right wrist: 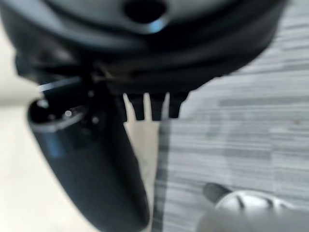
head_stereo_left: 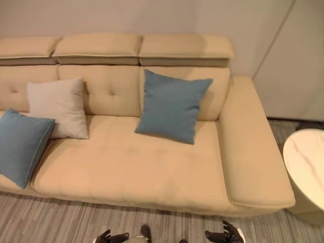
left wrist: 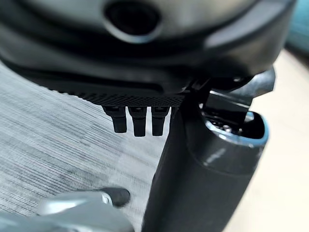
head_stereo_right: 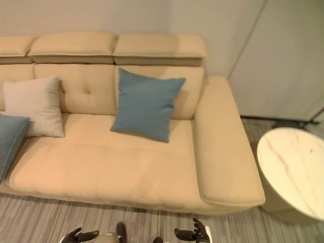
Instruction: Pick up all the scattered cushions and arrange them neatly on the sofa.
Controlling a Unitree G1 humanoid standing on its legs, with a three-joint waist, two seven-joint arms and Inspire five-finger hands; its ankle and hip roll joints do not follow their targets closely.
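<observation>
Your left hand (head_stereo_left: 110, 237) and right hand (head_stereo_left: 224, 235) hang low at the bottom edge, fingers relaxed, holding nothing. Three cushions on the sofa (head_stereo_left: 152, 172): blue cushion (head_stereo_left: 171, 105) centre, grey cushion (head_stereo_left: 58, 107) and second blue cushion (head_stereo_left: 20, 144) at left.

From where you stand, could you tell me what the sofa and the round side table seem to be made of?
The sofa looks like smooth beige leather or leatherette: faint sheen, tufted buttons. The side table top looks like polished pale marble, or an imitation, given its thin reddish veins.
</observation>
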